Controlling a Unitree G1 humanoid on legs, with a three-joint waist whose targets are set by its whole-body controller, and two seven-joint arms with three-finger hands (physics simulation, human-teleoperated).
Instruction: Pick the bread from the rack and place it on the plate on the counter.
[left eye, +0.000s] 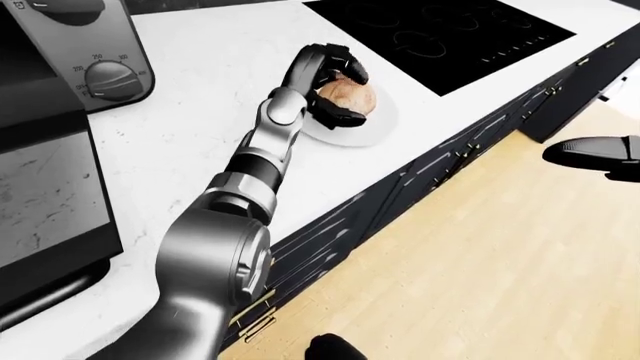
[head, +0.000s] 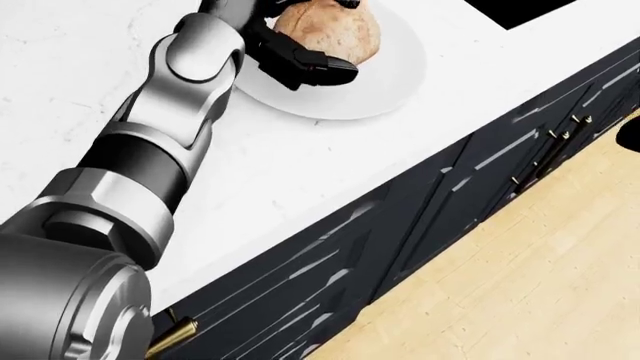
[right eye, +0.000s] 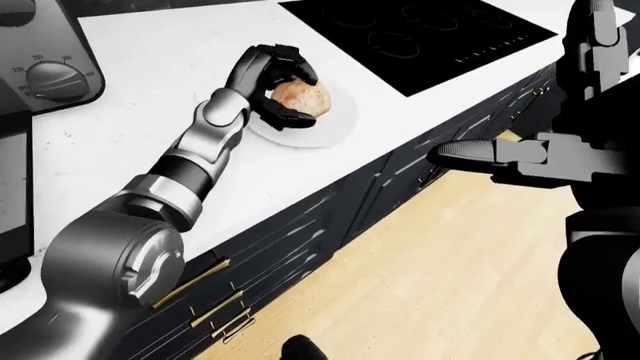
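Left-eye view: your left hand (left eye: 325, 79) fingers grip the bread (left eye: 347, 96) over the plate (left eye: 372, 129) near the surface edge; open slowly, lift straight.

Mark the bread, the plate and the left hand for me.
bread (left eye: 349, 95), left-eye view, on its tan crust.
plate (head: 385, 82), head view, on bare white rim right of the loaf.
left hand (right eye: 272, 79), right-eye view, among the black fingers.

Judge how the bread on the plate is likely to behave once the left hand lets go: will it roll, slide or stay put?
The bread is a rounded, domed loaf, so it might rock or roll a little on release. The plate looks shallow and smooth, so its rim would probably do little to stop a slide. The left hand has fingers closed around the bread, and it keeps its shape, suggesting it is fairly firm.
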